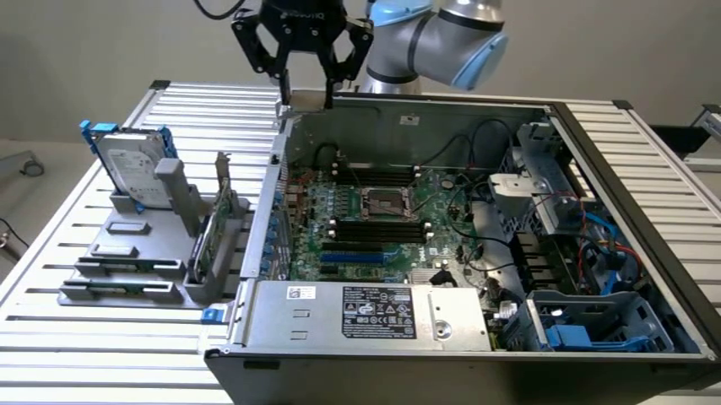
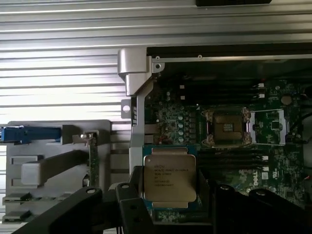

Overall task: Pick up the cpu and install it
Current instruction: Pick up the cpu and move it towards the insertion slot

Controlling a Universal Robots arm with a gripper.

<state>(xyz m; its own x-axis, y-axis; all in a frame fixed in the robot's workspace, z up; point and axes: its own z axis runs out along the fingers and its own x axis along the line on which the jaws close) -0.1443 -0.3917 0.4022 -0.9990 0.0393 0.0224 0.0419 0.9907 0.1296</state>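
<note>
Slatted metal table (image 1: 67, 337) under an open computer case (image 1: 451, 118), laid on its side with the motherboard (image 1: 445, 198) exposed. Grey and blue robot arm (image 1: 451, 38) reaching over the case's far corner, toward the exterior view's left. Beside the case, a grey rack (image 1: 124, 253) with a silver hard drive (image 1: 133, 169) upright in blue brackets, seemingly untouched. Dark gripper (image 1: 306, 84) hanging above that far corner, fingers (image 2: 135, 195) pinching the cpu (image 2: 169, 176) by two opposite edges. Picked up already, then; installing not yet done. Socket (image 1: 381, 201) mid-board, metal frame open, seat bare, lower than the held chip and well apart from it. Chip carried flat, silver-grey metal top facing the wrist camera, printed lines running from one finger toward the other. Nearly square, so hardly any long axis; slightly longer side seemingly along the finger faces
</note>
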